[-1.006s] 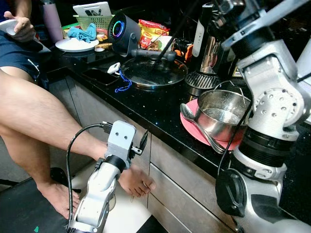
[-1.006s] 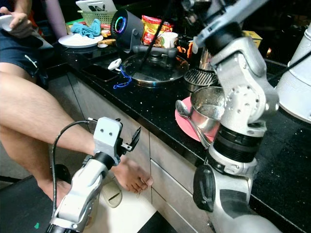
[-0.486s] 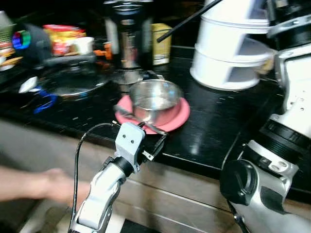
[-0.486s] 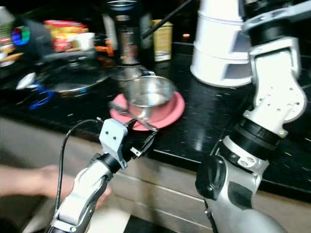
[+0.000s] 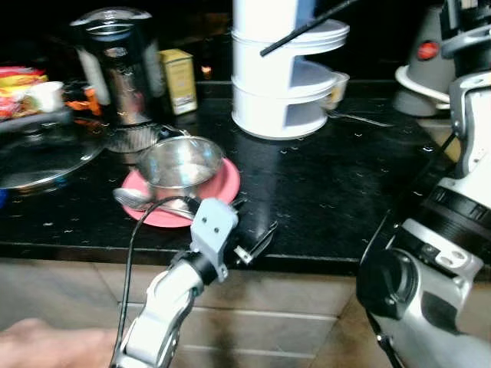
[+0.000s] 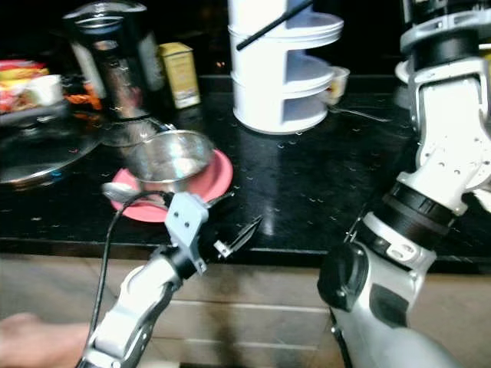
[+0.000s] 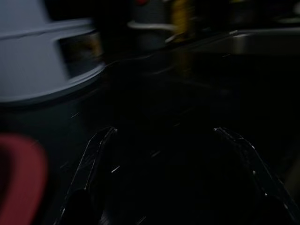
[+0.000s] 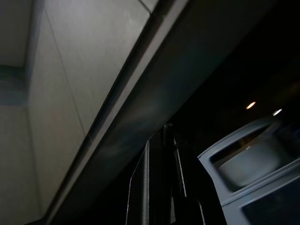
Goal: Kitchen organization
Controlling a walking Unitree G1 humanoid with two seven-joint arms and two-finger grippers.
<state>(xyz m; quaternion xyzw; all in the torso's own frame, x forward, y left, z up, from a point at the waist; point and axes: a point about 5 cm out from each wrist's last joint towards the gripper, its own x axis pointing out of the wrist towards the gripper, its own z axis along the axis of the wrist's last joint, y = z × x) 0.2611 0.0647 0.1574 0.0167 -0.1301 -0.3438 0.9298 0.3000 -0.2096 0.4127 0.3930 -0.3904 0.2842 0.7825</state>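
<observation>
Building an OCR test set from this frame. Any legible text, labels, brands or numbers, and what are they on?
No text can be read in these pictures.
Yellow box: print on its face, too blurred to read.
Snack packets: red and yellow print, too blurred to read.
Dark steel appliance: a pale mark on its body, too small to read.
White tiered rack: no marking seen.
Steel pot on pink plate: no marking seen.

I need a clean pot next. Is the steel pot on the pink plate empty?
Empty, as far as shows: the steel pot stands upright on the pink plate, bare metal inside; a spoon lies beside it.
</observation>
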